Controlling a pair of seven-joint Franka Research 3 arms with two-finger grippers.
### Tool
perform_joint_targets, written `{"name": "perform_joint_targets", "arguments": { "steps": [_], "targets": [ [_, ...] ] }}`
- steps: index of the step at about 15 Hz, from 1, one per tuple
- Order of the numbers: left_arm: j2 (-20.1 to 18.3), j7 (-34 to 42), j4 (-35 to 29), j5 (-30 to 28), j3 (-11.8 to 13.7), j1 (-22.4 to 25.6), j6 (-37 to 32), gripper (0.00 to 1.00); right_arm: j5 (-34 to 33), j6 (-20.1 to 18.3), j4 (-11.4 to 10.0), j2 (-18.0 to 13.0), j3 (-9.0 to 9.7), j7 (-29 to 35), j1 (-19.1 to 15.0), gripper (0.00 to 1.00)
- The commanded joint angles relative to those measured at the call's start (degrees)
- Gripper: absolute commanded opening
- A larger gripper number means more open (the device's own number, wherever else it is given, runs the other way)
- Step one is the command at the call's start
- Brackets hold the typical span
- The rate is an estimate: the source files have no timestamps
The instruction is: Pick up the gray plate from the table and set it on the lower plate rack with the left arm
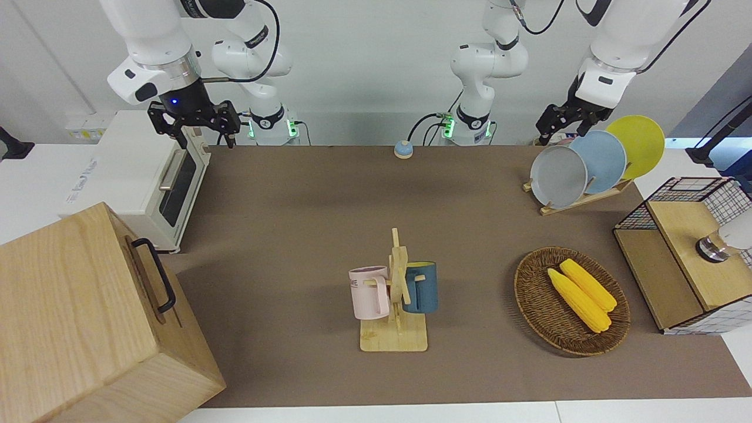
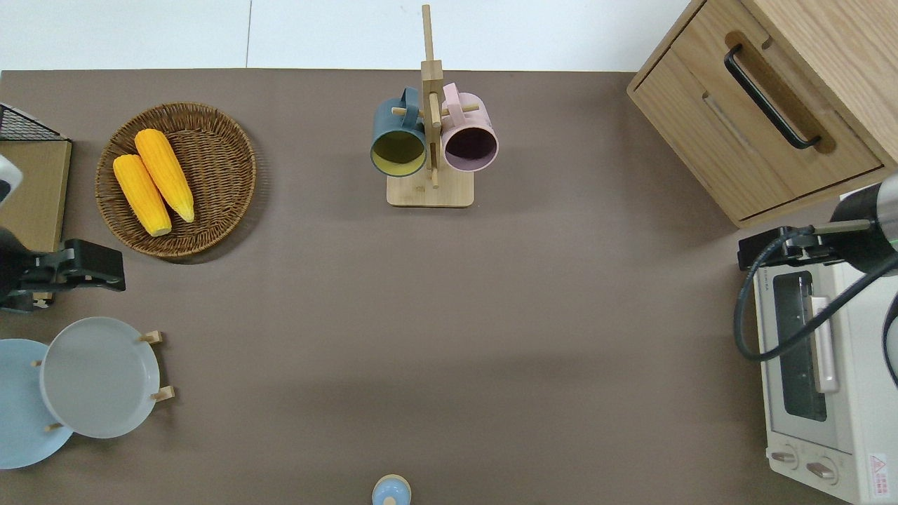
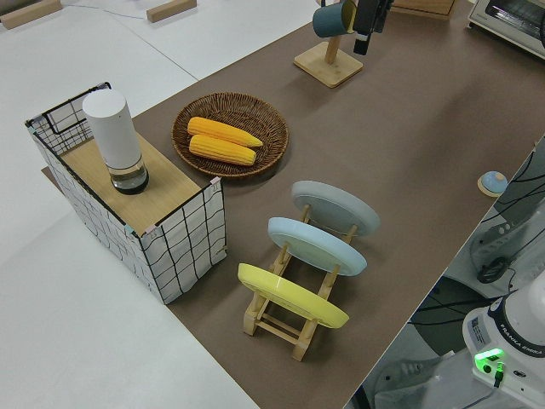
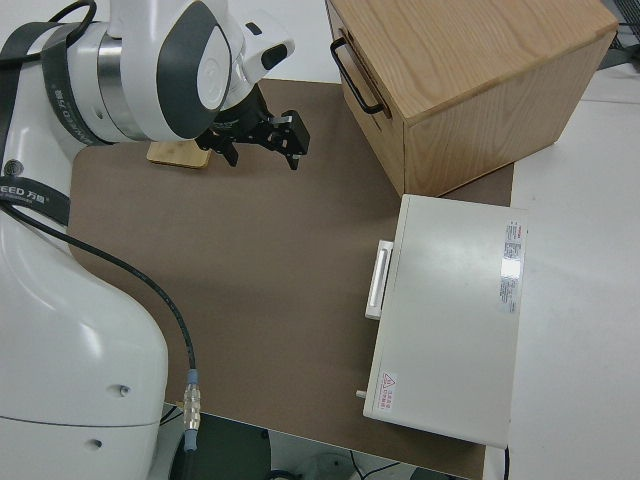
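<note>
The gray plate (image 1: 558,176) stands tilted in the lowest slot of the lower plate rack (image 1: 578,201), beside the light blue plate (image 1: 606,160). It also shows in the overhead view (image 2: 98,376) and the left side view (image 3: 335,209). My left gripper (image 1: 562,134) is open and empty, up in the air and apart from the plate. In the overhead view the left gripper (image 2: 70,277) is over the table between the rack's pegs (image 2: 163,394) and the wicker basket (image 2: 210,147). My right gripper (image 1: 200,132) is parked and open.
A yellow plate (image 1: 637,144) fills the rack's top slot. The basket holds two corn cobs (image 1: 581,296). A wire crate (image 1: 687,252) stands at the left arm's end. A mug stand (image 1: 396,294), toaster oven (image 1: 141,176), wooden cabinet (image 1: 76,317) and blue bell (image 1: 403,149) are also on the table.
</note>
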Motion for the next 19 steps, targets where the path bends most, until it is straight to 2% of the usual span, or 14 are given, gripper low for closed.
{"name": "perform_joint_targets", "arguments": {
  "steps": [1, 3, 8, 11, 13, 19],
  "targets": [
    [-2.35, 4.03, -0.87, -0.82, 1.63, 0.45, 0.67, 0.99, 0.15, -0.05, 0.37, 0.02, -0.34, 0.22, 0.41, 0.983],
    [-2.79, 4.04, -2.01, -0.02, 1.54, 0.27, 1.28, 0.99, 0.15, -0.05, 0.37, 0.02, -0.34, 0.22, 0.41, 0.983],
    [-5.25, 4.04, -10.37, 0.07, 3.03, -1.74, 9.8, 0.99, 0.15, -0.05, 0.37, 0.02, -0.34, 0.22, 0.41, 0.983],
    [-4.99, 4.04, -10.55, -0.02, 4.88, -4.12, 10.16, 1.0, 0.15, -0.05, 0.37, 0.02, -0.34, 0.22, 0.41, 0.983],
    [-4.81, 4.3, -10.02, 0.07, 4.18, -4.47, 9.11, 1.0, 0.15, -0.05, 0.37, 0.02, -0.34, 0.22, 0.41, 0.983],
    [-4.99, 3.86, -10.11, 0.07, 4.18, -4.74, 8.05, 1.0, 0.15, -0.05, 0.37, 0.02, -0.34, 0.22, 0.41, 0.983]
  ]
}}
